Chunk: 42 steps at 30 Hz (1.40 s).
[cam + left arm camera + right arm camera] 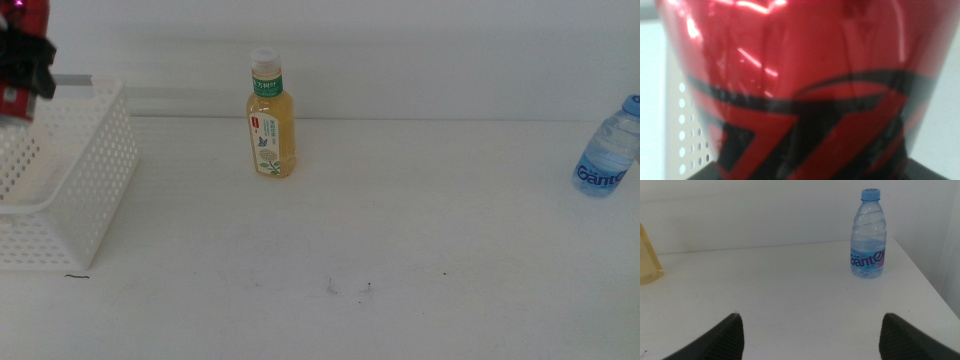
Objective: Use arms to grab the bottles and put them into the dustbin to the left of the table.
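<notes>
Above the far-left dustbin [70, 180], my left gripper [22, 70] clamps the red can [800, 75]; release drops straight down. Right gripper [810, 335] waits, fingers apart.

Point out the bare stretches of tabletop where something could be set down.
Free: the wide white stretch between the yellow tea bottle and the water bottle, and the whole front of the table. Crowded: the far left, where the left gripper holds the red cola can above the dustbin.
</notes>
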Motion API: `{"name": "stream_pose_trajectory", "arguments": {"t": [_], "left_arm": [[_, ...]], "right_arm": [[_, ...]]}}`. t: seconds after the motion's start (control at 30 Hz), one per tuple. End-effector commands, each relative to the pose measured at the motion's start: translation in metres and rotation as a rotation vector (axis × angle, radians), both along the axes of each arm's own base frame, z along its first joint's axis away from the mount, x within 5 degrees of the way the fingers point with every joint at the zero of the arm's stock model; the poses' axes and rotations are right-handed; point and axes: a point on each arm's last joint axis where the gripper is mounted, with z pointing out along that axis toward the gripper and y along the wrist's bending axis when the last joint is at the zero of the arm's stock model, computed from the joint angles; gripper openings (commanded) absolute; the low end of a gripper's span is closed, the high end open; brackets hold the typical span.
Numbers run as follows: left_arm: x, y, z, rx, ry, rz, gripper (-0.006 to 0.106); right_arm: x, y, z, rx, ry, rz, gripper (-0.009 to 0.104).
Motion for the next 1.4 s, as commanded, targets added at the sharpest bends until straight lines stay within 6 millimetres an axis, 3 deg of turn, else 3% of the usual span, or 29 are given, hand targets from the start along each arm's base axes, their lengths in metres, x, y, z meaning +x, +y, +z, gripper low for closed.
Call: {"name": "stream_pose_trajectory", "arguments": {"t": [0.0, 0.13, 0.3, 0.4, 0.47, 0.67, 0.83, 0.93, 1.13, 1.27, 1.37], "left_arm": [[0.008, 0.016, -0.008, -0.043, -0.012, 0.025, 0.009], [0.022, 0.039, -0.04, -0.094, 0.007, 0.041, 0.009], [0.035, 0.047, -0.077, -0.075, 0.084, 0.044, 0.016], [0.04, 0.049, -0.092, -0.08, 0.108, 0.046, 0.031], [0.042, 0.049, -0.099, -0.082, 0.123, 0.046, 0.048], [0.044, 0.051, -0.102, -0.072, 0.121, 0.061, 0.094], [0.035, 0.042, -0.072, -0.07, 0.081, 0.062, 0.094], [0.019, 0.028, -0.041, -0.059, 0.024, 0.042, 0.094], [-0.036, -0.041, 0.004, -0.016, -0.239, -0.028, 0.094], [-0.092, -0.093, 0.007, -0.016, -0.483, -0.112, 0.094], [-0.135, -0.116, -0.013, -0.067, -0.679, -0.149, 0.094]], "right_arm": [[0.0, -0.001, 0.0, -0.016, -0.011, -0.007, 0.082], [0.0, -0.001, 0.0, -0.016, -0.011, -0.007, 0.082], [0.0, -0.001, 0.0, -0.016, -0.011, -0.007, 0.082], [0.0, -0.001, 0.0, -0.016, -0.011, -0.007, 0.082], [0.0, -0.001, 0.0, -0.016, -0.011, -0.007, 0.082], [0.0, -0.001, 0.0, -0.016, -0.011, -0.007, 0.082], [0.0, -0.001, 0.0, -0.016, -0.011, -0.007, 0.082], [0.0, -0.001, 0.0, -0.016, -0.011, -0.007, 0.082], [0.0, -0.001, 0.0, -0.016, -0.011, -0.007, 0.081], [0.0, -0.001, 0.0, -0.016, -0.011, -0.007, 0.081], [0.0, -0.001, 0.0, -0.016, -0.011, -0.007, 0.081]]}}
